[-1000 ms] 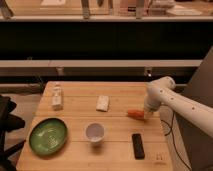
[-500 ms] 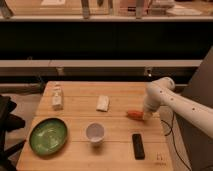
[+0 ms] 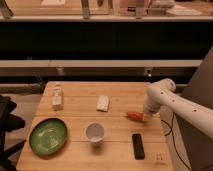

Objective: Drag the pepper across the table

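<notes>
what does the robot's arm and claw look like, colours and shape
The arm is glossy white, built of thick rounded tubular segments with a bulbous joint near the top. It tapers down to the claw at the right side of the table, right by the pepper. A thin dark cable hangs beneath the arm. Small dark dots are visible along the arm.

I see a dark wide wall panel (image 3: 100, 42) across the upper frame, a pale horizontal ledge (image 3: 75, 63) below it, a brightly lit tan countertop (image 3: 60, 9) along the top and a black chair (image 3: 7, 125) lower left. Gripper (image 3: 142, 118) sits right of centre.
</notes>
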{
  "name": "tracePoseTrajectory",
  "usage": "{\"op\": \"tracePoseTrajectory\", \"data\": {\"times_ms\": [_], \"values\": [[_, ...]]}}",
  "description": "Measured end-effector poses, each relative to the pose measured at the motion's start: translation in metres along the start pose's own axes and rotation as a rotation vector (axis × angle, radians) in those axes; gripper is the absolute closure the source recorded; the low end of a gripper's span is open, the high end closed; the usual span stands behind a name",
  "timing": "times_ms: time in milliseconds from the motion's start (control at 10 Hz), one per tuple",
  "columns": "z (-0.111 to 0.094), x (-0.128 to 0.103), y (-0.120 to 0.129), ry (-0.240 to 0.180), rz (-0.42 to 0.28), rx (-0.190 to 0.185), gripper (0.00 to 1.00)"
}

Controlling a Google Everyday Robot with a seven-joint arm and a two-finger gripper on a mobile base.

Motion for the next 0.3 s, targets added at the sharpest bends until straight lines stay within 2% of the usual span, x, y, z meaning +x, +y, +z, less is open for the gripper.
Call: {"op": "tracePoseTrajectory", "data": {"times_ms": [300], "values": [[0.0000,-0.0004,-0.0001,-0.011,0.035,-0.004,1.00]]}}
